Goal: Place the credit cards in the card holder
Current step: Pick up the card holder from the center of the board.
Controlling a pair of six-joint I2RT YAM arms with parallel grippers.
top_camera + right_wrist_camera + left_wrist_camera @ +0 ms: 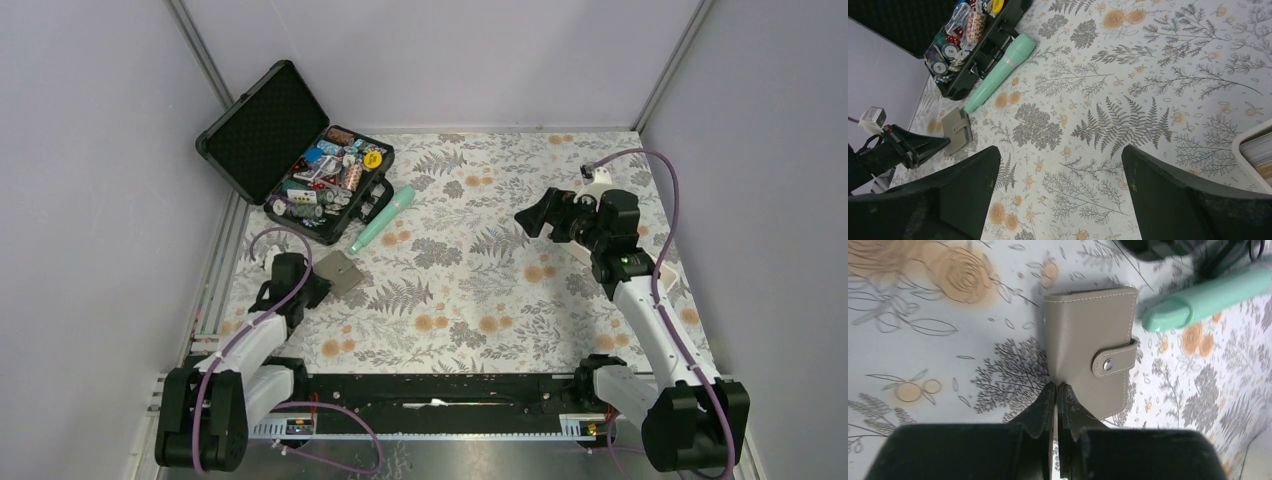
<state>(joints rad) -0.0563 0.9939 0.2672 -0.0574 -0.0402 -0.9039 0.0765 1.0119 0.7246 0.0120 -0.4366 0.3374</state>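
Note:
The card holder [343, 272] [1088, 340] is a grey-brown wallet, snapped closed, lying on the flowered cloth at the left. My left gripper [316, 286] [1057, 386] is shut on the card holder's near edge, its fingertips pressed together there. The right wrist view shows the card holder [958, 129] with that gripper against it. My right gripper [533, 213] [1060, 150] hangs open above the right half of the table, with nothing between its fingers. Of the credit cards, only some thin stacked edges [1261, 152] show, inside a white tray [1243, 142] at the right.
An open black hard case [262, 130] [955, 87] full of small items stands at the back left. A mint-green tube [383, 218] [1208, 297] [1000, 72] lies between the case and the card holder. Grey walls close in the table on three sides.

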